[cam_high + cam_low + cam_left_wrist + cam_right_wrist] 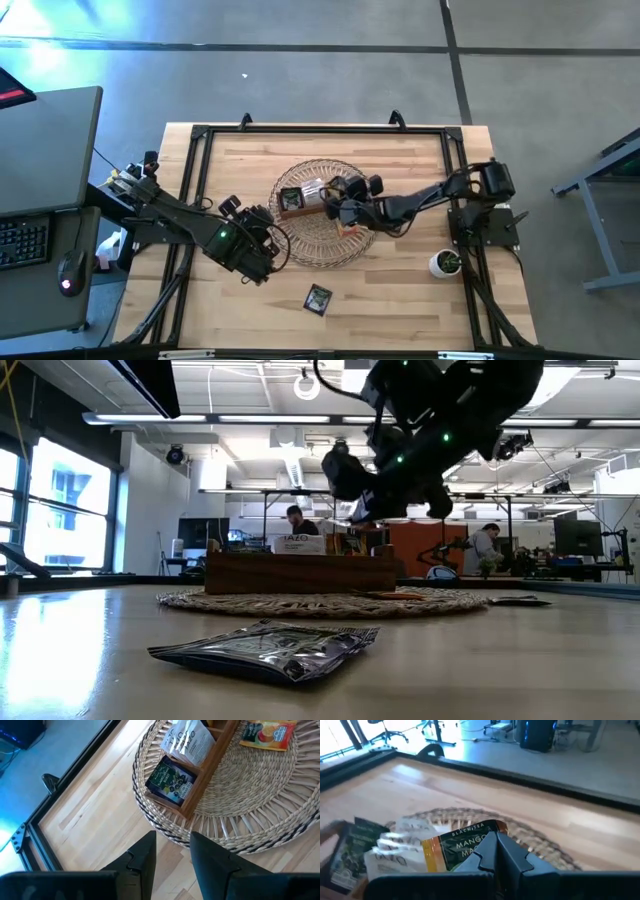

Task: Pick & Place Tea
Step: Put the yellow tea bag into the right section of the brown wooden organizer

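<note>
A wooden tray [300, 200] stands on a round wicker mat [320, 245]. It holds a dark sachet [170, 780] and white sachets [187, 740]. My right gripper [340, 207] hovers over the tray, shut on an orange mango sachet [462, 847]. Another orange sachet [267, 732] lies flat on the mat beside the tray. A black sachet [318, 298] lies flat on the table near the near edge, also in the low view [270, 648]. My left gripper [172, 852] is open and empty, above the mat's left near rim [268, 245]. My right gripper pinches the orange sachet between its two shut fingers [507, 855], at the sachet's edge [482, 842] nearest the fingers. The sachet stands upright with its printed face toward the wrist camera, next to the white sachets. Its lower end is hidden, so I cannot tell whether it rests in the tray.
A small white pot with a green plant [446, 263] stands at the table's right side by the right arm's base. A black frame rail [320, 130] runs around the table. Bare wood [400, 300] lies on the near side of the mat. People sit in the room beyond.
</note>
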Robot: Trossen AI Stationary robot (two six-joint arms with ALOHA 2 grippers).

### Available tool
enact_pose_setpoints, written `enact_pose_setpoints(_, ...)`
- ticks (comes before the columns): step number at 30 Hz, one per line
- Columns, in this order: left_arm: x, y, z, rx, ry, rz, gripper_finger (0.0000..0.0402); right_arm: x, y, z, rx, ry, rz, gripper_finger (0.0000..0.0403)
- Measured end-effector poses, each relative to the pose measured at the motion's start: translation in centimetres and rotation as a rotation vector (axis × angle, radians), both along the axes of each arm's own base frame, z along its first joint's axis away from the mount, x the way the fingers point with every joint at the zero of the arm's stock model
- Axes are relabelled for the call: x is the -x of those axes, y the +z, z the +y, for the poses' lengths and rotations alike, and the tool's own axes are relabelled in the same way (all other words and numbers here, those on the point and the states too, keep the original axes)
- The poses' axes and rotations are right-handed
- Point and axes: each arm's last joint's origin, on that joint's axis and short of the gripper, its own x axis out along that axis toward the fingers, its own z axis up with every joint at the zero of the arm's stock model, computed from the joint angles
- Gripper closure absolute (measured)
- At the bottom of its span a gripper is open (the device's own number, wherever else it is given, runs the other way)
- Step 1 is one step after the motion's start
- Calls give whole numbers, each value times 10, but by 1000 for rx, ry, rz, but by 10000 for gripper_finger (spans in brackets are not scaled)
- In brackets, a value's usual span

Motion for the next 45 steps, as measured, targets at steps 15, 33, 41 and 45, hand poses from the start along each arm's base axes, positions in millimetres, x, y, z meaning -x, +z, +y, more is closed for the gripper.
enact_pose_setpoints(15, 0, 0, 0, -9, -15, 10, 284, -7, -11, -11, -50, 24, -25, 392)
enact_pose_setpoints(33, 0, 0, 0, -9, -20, 15, 284, -7, -5, -19, 23, 93, 79, 295)
enact_pose_setpoints(41, 0, 0, 0, 5, -19, 24, 284, -6, 26, -1, 71, 437, 150, 301)
enact_pose_setpoints(45, 0, 0, 0, 4, -20, 24, 284, -4, 16, -1, 7, 491, 209, 339)
